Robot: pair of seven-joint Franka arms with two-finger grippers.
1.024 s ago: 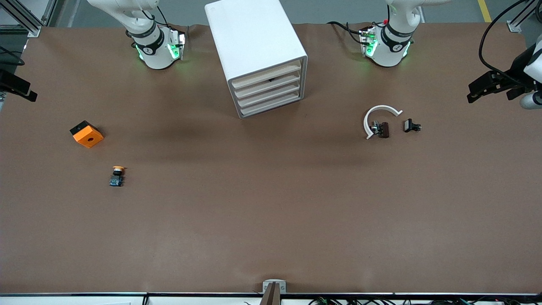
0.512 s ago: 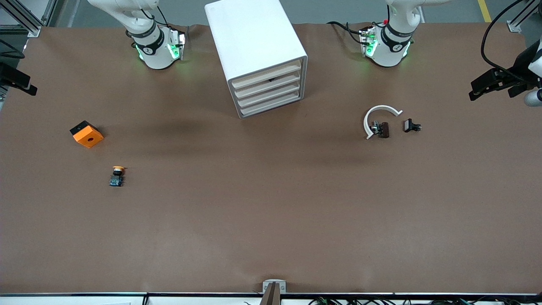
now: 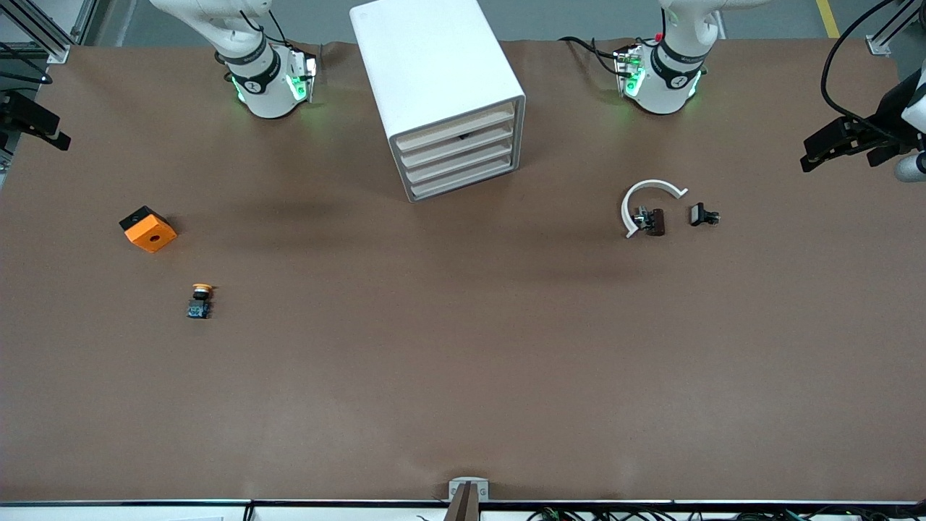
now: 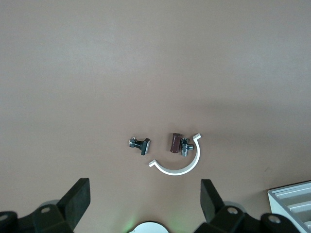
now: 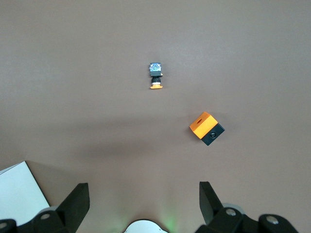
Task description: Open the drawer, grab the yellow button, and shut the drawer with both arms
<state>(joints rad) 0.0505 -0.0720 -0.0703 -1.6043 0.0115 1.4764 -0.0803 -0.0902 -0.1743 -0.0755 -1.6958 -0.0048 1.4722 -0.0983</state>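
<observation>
The white cabinet (image 3: 434,79) stands between the two arm bases, and all of its beige drawer fronts (image 3: 458,150) sit flush. The button (image 3: 200,300), orange cap on a dark body, lies on the bare table toward the right arm's end, and shows as button (image 5: 155,76) in the right wrist view. My right gripper (image 5: 144,204) hangs high and open over that end, at the edge of the front view as right gripper (image 3: 51,134). My left gripper (image 4: 145,204) is open too, high over the left arm's end as left gripper (image 3: 814,155). Neither holds anything.
An orange block (image 3: 147,229) with a black hole lies farther from the front camera than the button. Toward the left arm's end lie a white arc (image 3: 647,195) and small dark clips (image 3: 703,215). A cabinet corner (image 4: 294,204) shows in the left wrist view.
The right gripper has drifted toward the arm bases along the table's edge. The left gripper has stayed in place. Nothing on the table has moved.
</observation>
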